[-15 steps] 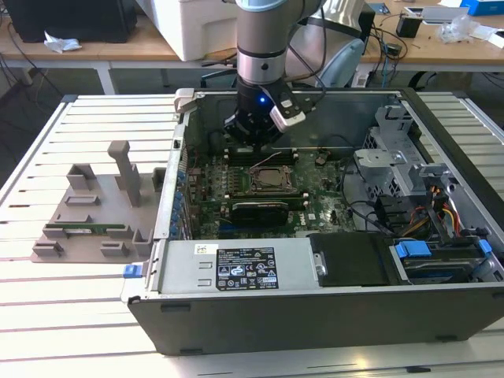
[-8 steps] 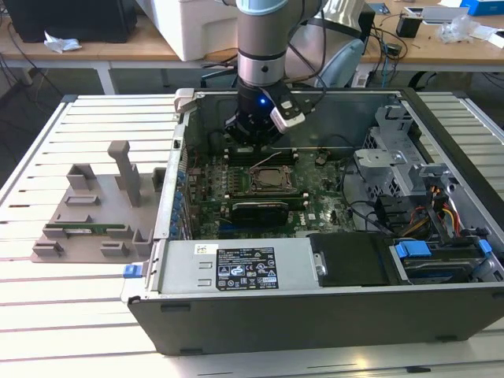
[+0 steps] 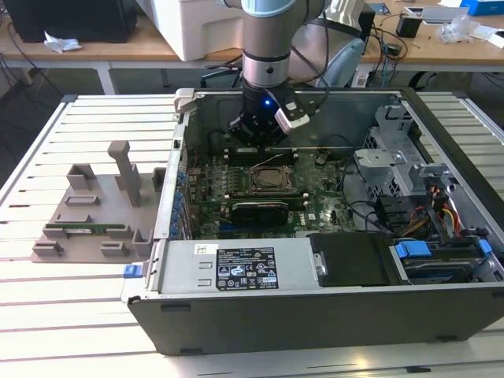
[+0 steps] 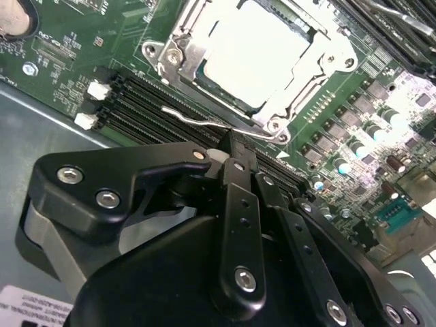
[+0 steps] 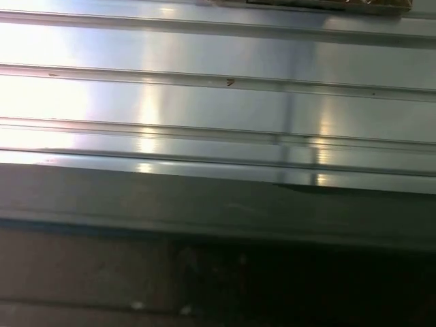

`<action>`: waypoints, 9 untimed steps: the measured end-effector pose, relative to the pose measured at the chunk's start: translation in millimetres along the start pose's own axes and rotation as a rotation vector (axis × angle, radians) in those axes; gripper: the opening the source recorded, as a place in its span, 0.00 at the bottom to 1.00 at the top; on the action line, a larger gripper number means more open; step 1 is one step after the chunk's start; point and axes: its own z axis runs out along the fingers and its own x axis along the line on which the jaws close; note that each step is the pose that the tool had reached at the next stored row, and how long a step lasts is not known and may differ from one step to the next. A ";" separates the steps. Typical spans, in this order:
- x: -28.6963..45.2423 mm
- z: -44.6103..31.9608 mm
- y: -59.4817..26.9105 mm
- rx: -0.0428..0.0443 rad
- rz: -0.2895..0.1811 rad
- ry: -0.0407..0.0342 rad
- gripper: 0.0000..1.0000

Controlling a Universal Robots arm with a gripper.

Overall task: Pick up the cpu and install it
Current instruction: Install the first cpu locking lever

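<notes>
Black and jointed, the gripper (image 4: 228,160) is seen closest in the second wrist view, its fingers (image 4: 238,204) drawn together with nothing between them. Just beyond its tips a thin bent wire lever (image 4: 204,121) lies along dark memory slots (image 4: 146,102), and past that the cpu (image 4: 255,58), a flat square chip with a pale silvery top, is seated inside the square metal-framed socket (image 4: 170,58) on the green motherboard (image 4: 61,48).

A worktop of pale ribbed aluminium slats (image 3: 79,315) is shown in the exterior view, with wooden desks (image 3: 102,49) and cables behind the arm. An open grey computer case (image 3: 315,319) is laid on it; the gripper (image 3: 260,138) is lowered into it, just behind the socket (image 3: 272,179). A grey power supply box (image 3: 244,264) and blue-tabbed drive bays (image 3: 413,252) sit nearer the front wall. Well to the side of the gripper, outside the case, a grey moulded fixture tray (image 3: 94,220) is set, with a long narrow green memory stick (image 3: 87,231) in one slot.
</notes>
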 end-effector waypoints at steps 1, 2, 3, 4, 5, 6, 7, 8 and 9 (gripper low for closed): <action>-1.6 0.5 -0.1 0.0007 0.000 0.0001 0.11; -3.7 1.4 -0.2 0.0010 0.000 0.0000 0.11; -5.2 1.9 -0.3 0.0011 0.000 0.0001 0.11; -6.4 2.3 -0.4 0.0013 0.000 0.0001 0.11; -7.9 2.8 -0.5 0.0014 0.000 0.0002 0.11; -9.4 3.3 -0.6 0.0013 0.000 0.0002 0.11; -10.9 3.9 -0.7 0.0015 0.000 0.0003 0.11; -12.3 4.4 -0.8 0.0014 0.000 0.0004 0.11; -15.1 5.6 -1.0 0.0014 0.000 0.0004 0.11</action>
